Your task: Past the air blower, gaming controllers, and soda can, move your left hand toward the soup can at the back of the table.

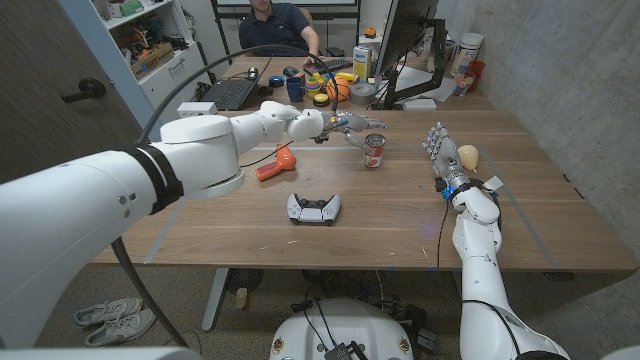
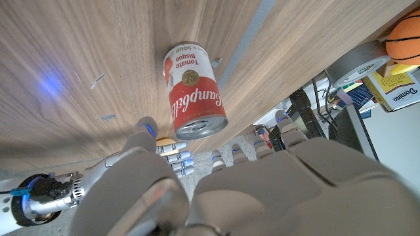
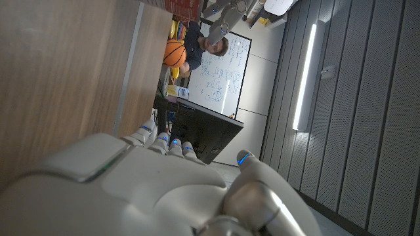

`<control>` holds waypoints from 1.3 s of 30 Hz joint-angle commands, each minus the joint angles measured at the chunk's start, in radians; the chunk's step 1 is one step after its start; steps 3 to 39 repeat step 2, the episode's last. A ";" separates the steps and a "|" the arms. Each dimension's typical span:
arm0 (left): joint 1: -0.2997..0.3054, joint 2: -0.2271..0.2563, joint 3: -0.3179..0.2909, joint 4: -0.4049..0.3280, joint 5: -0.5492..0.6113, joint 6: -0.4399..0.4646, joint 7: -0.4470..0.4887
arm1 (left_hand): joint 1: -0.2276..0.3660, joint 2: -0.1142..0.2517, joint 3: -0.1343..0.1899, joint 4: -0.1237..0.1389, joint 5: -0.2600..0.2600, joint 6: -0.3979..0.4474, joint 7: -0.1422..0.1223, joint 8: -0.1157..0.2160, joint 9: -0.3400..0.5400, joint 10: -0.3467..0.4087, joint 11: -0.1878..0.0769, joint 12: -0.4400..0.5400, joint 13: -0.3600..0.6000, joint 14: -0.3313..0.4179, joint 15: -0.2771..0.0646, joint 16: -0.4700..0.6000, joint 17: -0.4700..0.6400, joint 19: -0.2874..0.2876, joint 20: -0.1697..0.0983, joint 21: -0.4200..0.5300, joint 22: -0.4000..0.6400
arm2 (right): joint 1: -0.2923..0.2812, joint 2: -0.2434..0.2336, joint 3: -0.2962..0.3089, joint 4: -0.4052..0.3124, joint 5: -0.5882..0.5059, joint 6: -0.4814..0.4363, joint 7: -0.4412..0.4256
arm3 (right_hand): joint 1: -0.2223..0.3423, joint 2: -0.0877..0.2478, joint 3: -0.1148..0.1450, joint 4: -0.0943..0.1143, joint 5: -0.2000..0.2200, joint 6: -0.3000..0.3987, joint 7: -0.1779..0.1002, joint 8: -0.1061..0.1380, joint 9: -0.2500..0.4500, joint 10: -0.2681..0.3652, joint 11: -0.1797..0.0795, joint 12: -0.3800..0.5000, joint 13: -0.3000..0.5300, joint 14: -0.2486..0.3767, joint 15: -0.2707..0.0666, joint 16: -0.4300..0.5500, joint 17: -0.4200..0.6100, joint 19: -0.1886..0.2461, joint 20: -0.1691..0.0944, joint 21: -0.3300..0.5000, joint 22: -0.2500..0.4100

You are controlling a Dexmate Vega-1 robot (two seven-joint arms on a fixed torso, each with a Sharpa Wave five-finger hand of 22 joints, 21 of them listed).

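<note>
Left robot hand (image 1: 345, 124) is stretched out over the far middle of the table (image 1: 400, 215), fingers apart, holding nothing. It sits just beside the soup can (image 1: 374, 150), on the can's left and slightly behind it; contact can't be told from the head view. In the left wrist view the left robot hand (image 2: 262, 190) shows from behind with the soup can (image 2: 193, 88) just past its fingertips (image 2: 146, 126), a gap visible between them. The can stands upright on the wood, red and white label, tomato bisque text readable.

Orange air blower (image 1: 275, 163) lies on the table under the left forearm, well short of the can. White gaming controller (image 1: 314, 207) lies nearer the front edge, about mid-table, apart from everything else.

Right robot hand (image 1: 440, 150) stands at the right side of the table, fingers pointing forward and spread, nothing in it. A pale yellowish object (image 1: 468, 155) lies just beside it on its right. In the right wrist view the right robot hand (image 3: 164, 190) shows from behind over bare wood.

Far end: monitor (image 1: 405, 40), laptop (image 1: 232, 92), small basketball (image 1: 338, 89), blue mug (image 1: 295, 89), roll of tape (image 1: 362, 93), and a person (image 1: 280, 25) seated behind.
</note>
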 commanded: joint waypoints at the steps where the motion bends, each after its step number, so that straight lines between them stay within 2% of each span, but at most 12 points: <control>1: -0.001 -0.003 0.008 0.001 -0.006 0.003 -0.001 | 0.014 -0.003 -0.006 -0.001 0.005 -0.074 -0.005 0.004 0.002 -0.161 -0.006 0.005 0.003 -0.042 -0.007 0.010 0.003 -0.003 0.005 0.003 0.004 | 0.001 -0.001 0.000 0.002 0.001 0.002 0.000 | 0.005 0.092 -0.003 0.001 0.004 -0.086 0.004 0.008 0.003 -0.029 0.005 0.003 0.005 -0.104 0.005 -0.005 0.001 -0.044 0.002 -0.002 0.005; 39: -0.001 -0.003 0.008 0.001 -0.006 0.003 0.000 | 0.014 -0.003 -0.006 -0.001 0.005 -0.073 -0.005 0.005 0.002 -0.161 -0.005 0.005 0.003 -0.041 -0.009 0.010 0.003 -0.003 0.005 0.003 0.004 | 0.001 -0.001 0.000 0.002 0.001 0.002 -0.001 | 0.005 0.092 -0.003 0.001 0.004 -0.085 0.004 0.008 0.003 -0.030 0.003 0.003 0.005 -0.104 0.005 -0.005 0.001 -0.044 0.002 -0.002 0.005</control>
